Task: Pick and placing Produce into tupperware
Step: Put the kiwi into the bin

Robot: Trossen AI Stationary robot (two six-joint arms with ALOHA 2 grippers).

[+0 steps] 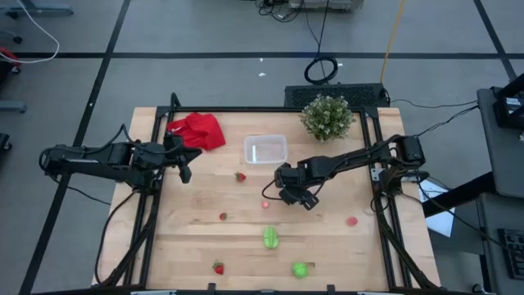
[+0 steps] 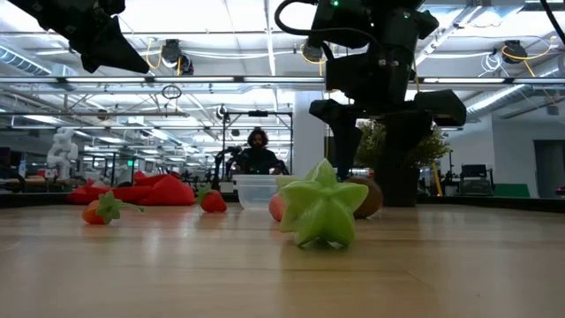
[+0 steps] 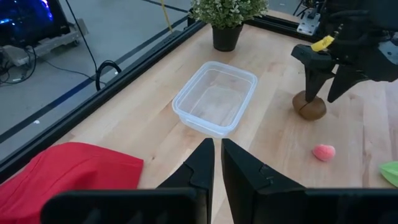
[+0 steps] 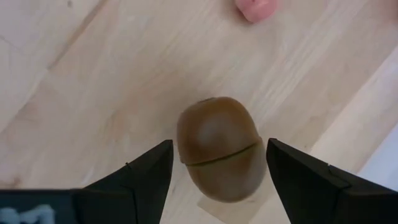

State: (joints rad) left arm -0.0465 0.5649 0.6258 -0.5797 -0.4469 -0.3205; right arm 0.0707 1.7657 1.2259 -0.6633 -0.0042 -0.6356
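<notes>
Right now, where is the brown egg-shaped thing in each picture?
High view: hidden under the right claw.
Low view: brown oval right of the green star piece, under the dark arm.
Left wrist view: right side, below the open right claw.
Right wrist view: centre, between the fingers.
Shared landmark: the tupperware.

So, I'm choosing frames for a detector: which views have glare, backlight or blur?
Low view: bright ceiling lights backlight the right gripper into a dark shape, and the green star-shaped piece up close looks soft. Left wrist view: the clear tupperware shows only faint highlights. Right wrist view: the brown oval is evenly lit, with a soft sheen on top.
</notes>
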